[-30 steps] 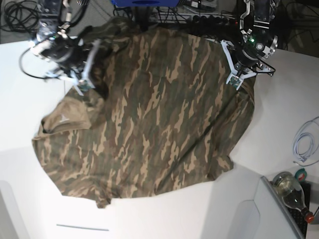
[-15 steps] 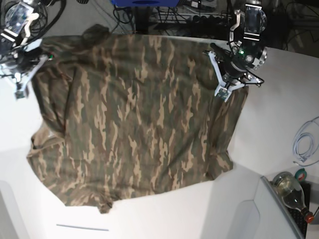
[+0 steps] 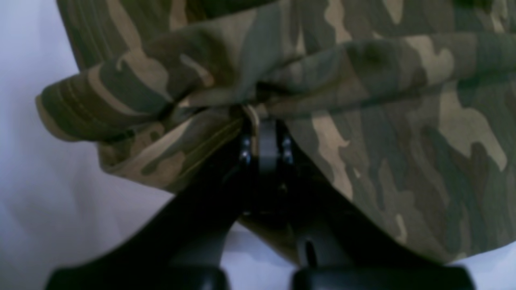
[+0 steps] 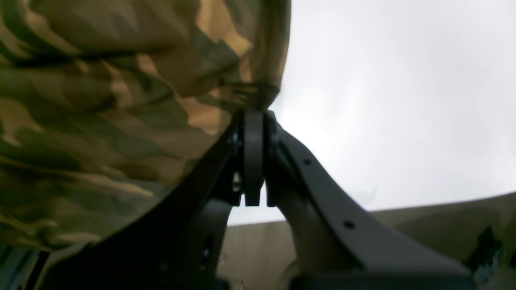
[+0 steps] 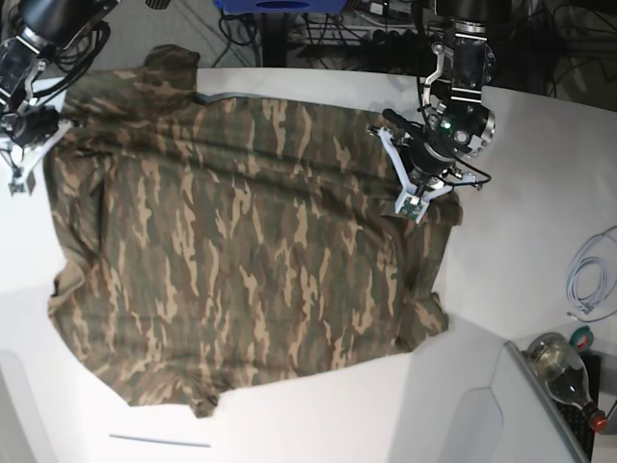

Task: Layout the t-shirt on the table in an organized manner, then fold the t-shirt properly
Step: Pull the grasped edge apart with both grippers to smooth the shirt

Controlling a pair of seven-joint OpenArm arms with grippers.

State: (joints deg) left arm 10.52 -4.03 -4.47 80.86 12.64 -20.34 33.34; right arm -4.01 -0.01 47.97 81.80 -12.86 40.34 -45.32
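You are looking at a soft camouflage t-shirt (image 5: 251, 241) lying spread across most of the smooth white table (image 5: 540, 212), its olive, brown and tan blotches running in long streaks over the cloth. The fabric is lying fairly flat through the middle, while its near edge is curling unevenly and a small tab of cloth is poking out at the bottom left corner. Your left gripper (image 5: 413, 204) is clamping a bunched ridge of the shirt at its right side; in the left wrist view the black jaws are pressing together on a rolled, rumpled fold (image 3: 250, 110) and the cloth is fanning out in soft creases on either side. Your right gripper (image 4: 254, 117) is pinching the shirt's edge too, with the dark fingers meeting tightly on a stitched hem in the right wrist view, the cloth hanging to one side in loose waves. In the base view that gripper (image 5: 21, 174) is sitting at the far left edge of the shirt, though it is small and partly cut off there, so the exact corner being held is hard to judge. A coiled pale cable (image 5: 588, 280) is lying on the table well apart from the shirt, and a rounded glass bottle (image 5: 564, 371) is resting beside a grey box corner (image 5: 501, 415).
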